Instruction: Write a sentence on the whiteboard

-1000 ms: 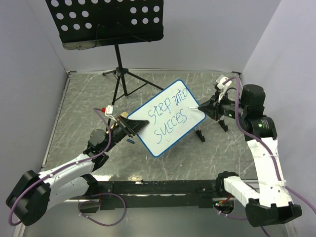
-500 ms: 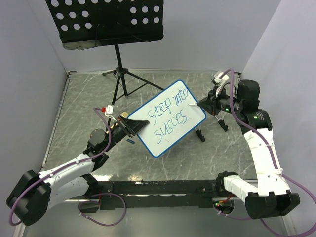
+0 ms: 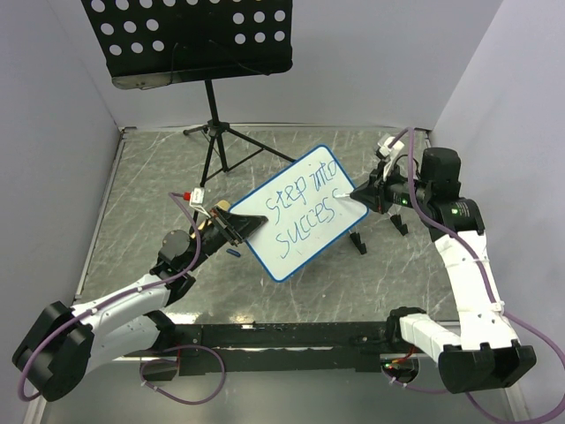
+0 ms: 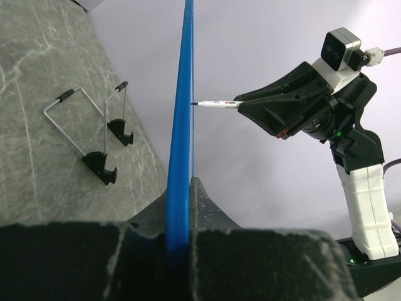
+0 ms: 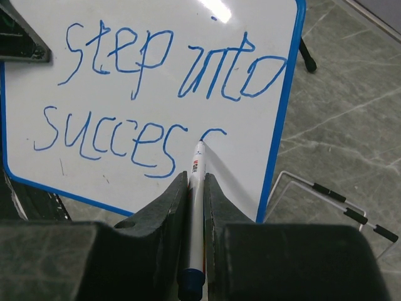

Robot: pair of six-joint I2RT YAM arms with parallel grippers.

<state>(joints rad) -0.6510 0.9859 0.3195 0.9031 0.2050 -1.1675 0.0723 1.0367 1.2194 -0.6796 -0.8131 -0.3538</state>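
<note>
At frame centre, my left hand [image 3: 236,226] clamps the blue-framed white whiteboard [image 3: 300,216] by its edge. My right hand [image 3: 359,193] pinches a white marker pen [image 5: 196,185] (tip touching the surface) at the end of the dark-blue handwritten sentence [image 5: 156,94].

The whiteboard [image 5: 144,106] has a glossy white face that throws back a bright glare near its top edge; its blue frame [image 4: 180,125] looks like smooth plastic. The sentence [image 5: 144,69] is dull blue ink. The marker [image 5: 197,188] has a smooth white plastic barrel. Both the left hand [image 4: 183,194] and the right hand [image 5: 195,179] are matt black plastic with a rough, grainy surface. The right arm [image 4: 369,200] wears smooth white plastic shells. The table [image 5: 351,113] is grey, veined like stone, with a faint sheen. The wire rack [image 4: 102,166] is thin bare metal with black feet. The music stand [image 3: 190,35] is matt black perforated sheet.
</note>
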